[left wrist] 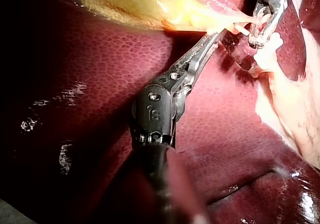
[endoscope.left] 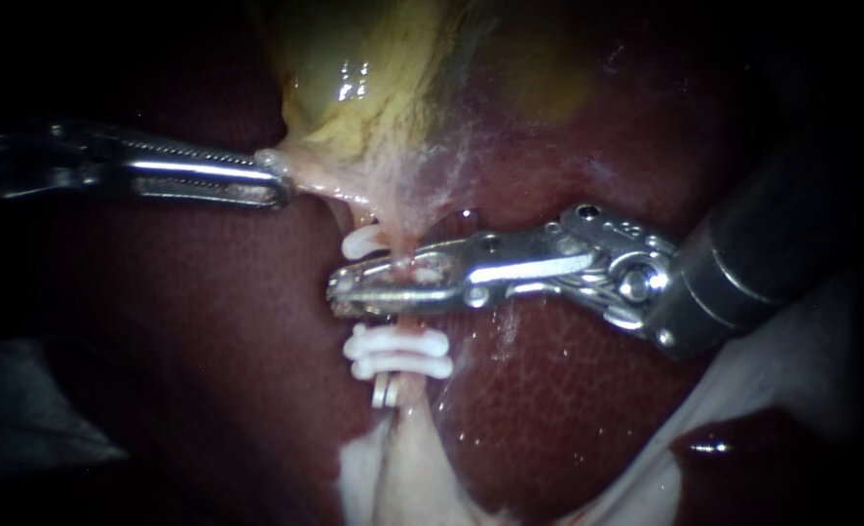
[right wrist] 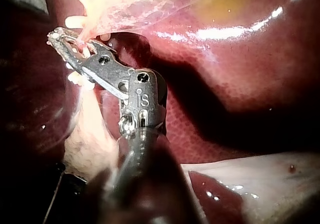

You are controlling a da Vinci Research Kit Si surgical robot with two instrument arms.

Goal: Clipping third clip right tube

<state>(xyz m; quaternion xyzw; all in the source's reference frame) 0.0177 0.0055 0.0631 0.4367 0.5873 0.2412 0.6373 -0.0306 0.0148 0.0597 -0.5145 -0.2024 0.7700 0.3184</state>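
In the endoscope view the liver (endoscope.left: 548, 409) fills the field and the yellow gallbladder (endoscope.left: 354, 78) lies at 12 o'clock. The left instrument (endoscope.left: 278, 185) enters from 9 o'clock, its pincer clamped on the gallbladder's pale lower edge. The tube (endoscope.left: 410, 392), pale pink, runs from centre toward 6 o'clock. It carries a white upper clip (endoscope.left: 361, 242) and two white lower clips (endoscope.left: 399, 354), and between them the right instrument (endoscope.left: 344, 289), from 3 o'clock, has its pincer closed across it, hiding that stretch.
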